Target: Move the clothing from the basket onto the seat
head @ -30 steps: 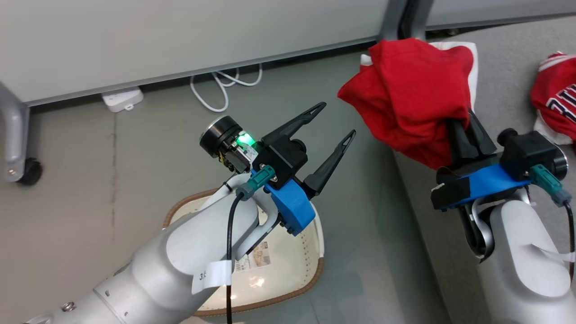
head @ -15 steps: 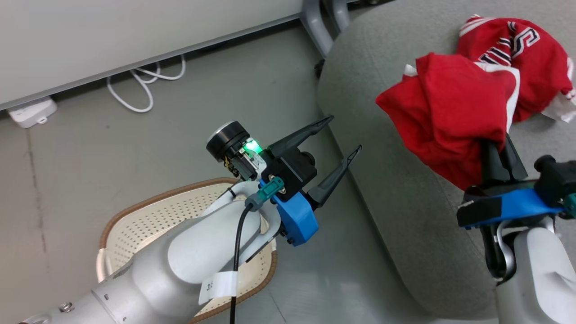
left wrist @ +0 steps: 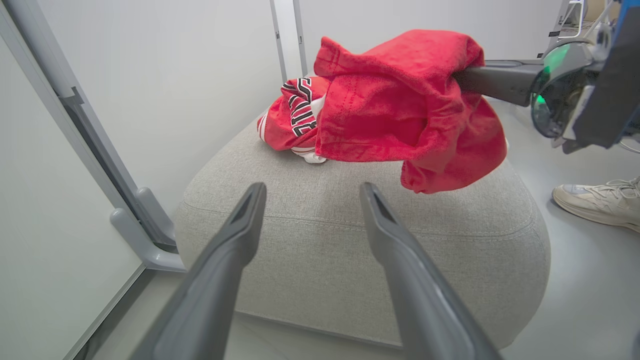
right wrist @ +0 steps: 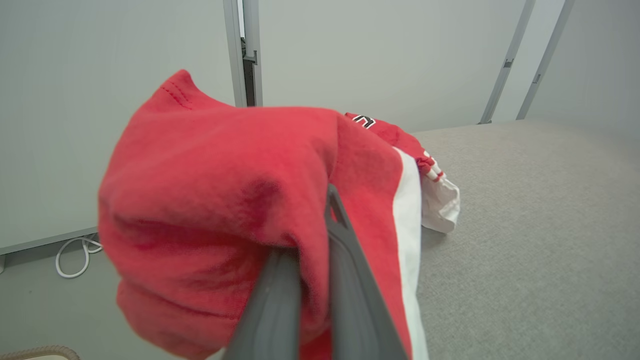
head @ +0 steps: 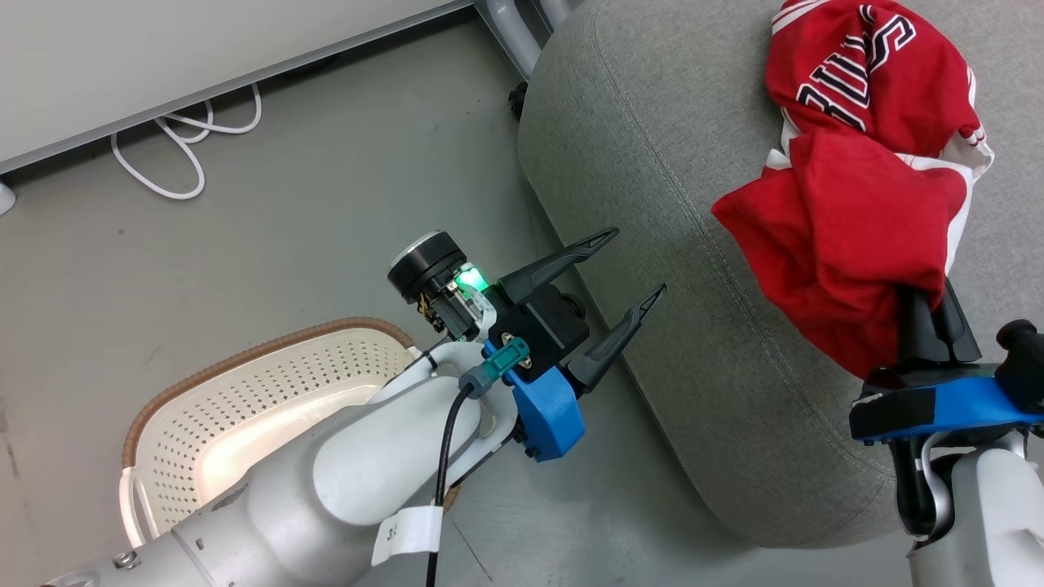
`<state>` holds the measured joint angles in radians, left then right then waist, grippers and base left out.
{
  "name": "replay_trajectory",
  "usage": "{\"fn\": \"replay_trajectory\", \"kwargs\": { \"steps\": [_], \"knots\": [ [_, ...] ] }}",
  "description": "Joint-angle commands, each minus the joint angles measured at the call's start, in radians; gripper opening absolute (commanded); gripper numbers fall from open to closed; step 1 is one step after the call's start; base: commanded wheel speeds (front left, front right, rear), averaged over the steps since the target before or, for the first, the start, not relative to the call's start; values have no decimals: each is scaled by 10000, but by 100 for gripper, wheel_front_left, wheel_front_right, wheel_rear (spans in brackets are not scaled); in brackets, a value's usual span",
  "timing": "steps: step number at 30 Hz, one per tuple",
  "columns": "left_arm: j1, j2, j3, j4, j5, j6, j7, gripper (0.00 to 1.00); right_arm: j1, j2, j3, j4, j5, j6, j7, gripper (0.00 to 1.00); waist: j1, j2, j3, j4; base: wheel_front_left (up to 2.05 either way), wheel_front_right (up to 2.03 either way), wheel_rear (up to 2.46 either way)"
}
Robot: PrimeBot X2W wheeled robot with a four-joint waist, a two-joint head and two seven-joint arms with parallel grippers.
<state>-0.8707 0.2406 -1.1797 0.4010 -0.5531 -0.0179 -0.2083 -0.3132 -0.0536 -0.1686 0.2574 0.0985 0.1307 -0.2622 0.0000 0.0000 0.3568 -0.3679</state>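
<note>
The plain red garment [head: 840,244] has come further over the big grey seat [head: 652,204], well away from the basket [head: 245,383] and beside the jersey [head: 864,73] lying there. It is soft, light and floppy. The right end effector [head: 930,326] pinches a bunched fold; the left end effector [head: 639,261] is spread.

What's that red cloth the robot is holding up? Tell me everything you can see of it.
The red cloth is a soft, fleecy-looking garment, plain red with a white strip along one edge. It is bunched and creased, drooping in loose folds. The right hand is shut on it, half buried in the fabric. It hangs over the grey seat, apparently not resting on it, just in front of a red jersey lying there; whether the two touch is unclear.
</note>
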Motion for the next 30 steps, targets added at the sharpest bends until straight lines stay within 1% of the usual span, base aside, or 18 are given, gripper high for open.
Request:
{"fn": "replay_trajectory", "kwargs": {
  "steps": [1,5,9,15,18,23,26,30],
  "knots": [
    [5,20,-30,-15,-11,10,-50,100,108,36,-61,-86,6,1,-43,0,0,0,16,-6,0,0,0],
    [-118,-2,-18,-53,-21,30,-71,100,-236,40,-77,-186,-65,1,-41,0,0,0,78,33,0,0,0],
    [-282,95,24,-135,55,97,-57,100,-871,28,-114,-432,-249,1,-43,0,0,0,318,59,0,0,0],
    [-573,283,44,-363,198,162,21,100,-2136,-341,-335,-836,-408,1,-41,0,0,0,954,122,0,0,0],
    [-813,426,15,-506,319,147,134,100,-3054,-690,-555,-1062,-482,1,-41,0,0,0,1446,175,0,0,0],
    [-1297,718,41,-861,550,183,396,100,-4563,-1367,-1489,-1326,-420,1,-41,0,0,0,2397,326,0,0,0],
    [-1589,903,87,-1100,655,225,536,100,-5324,-1847,-2131,-1293,-381,1,-41,0,0,0,2947,401,0,0,0],
    [-1902,1055,105,-1394,811,268,669,100,-6051,-2441,-2965,-827,-155,1,-40,0,0,0,3588,503,0,0,0]
  ]
}}
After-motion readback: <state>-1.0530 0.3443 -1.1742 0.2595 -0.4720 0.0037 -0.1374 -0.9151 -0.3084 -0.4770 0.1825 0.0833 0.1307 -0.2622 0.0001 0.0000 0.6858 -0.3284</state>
